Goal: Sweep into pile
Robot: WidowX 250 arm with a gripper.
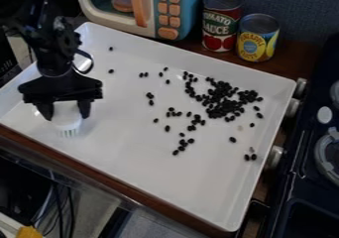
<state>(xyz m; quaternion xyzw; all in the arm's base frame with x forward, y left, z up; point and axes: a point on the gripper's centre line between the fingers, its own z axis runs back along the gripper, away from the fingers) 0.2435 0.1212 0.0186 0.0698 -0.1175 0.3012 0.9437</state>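
The gripper point(66, 112) hangs over the left part of the white tray point(126, 167), shut on a white brush point(67, 118) whose white bristles point down at the tray's surface. Black beans point(225, 103) lie thickest in a loose cluster right of the tray's middle. Others are scattered around that cluster, with a few strays near the tray's upper left and a pair toward the right edge. The brush is left of all the beans, apart from them.
Beyond the tray's back edge stand a toy microwave point(145, 9), a red can point(220, 21) and a yellow can point(257, 37). A dark stove point(311, 182) with knobs borders the right side. The tray's raised rim runs all around.
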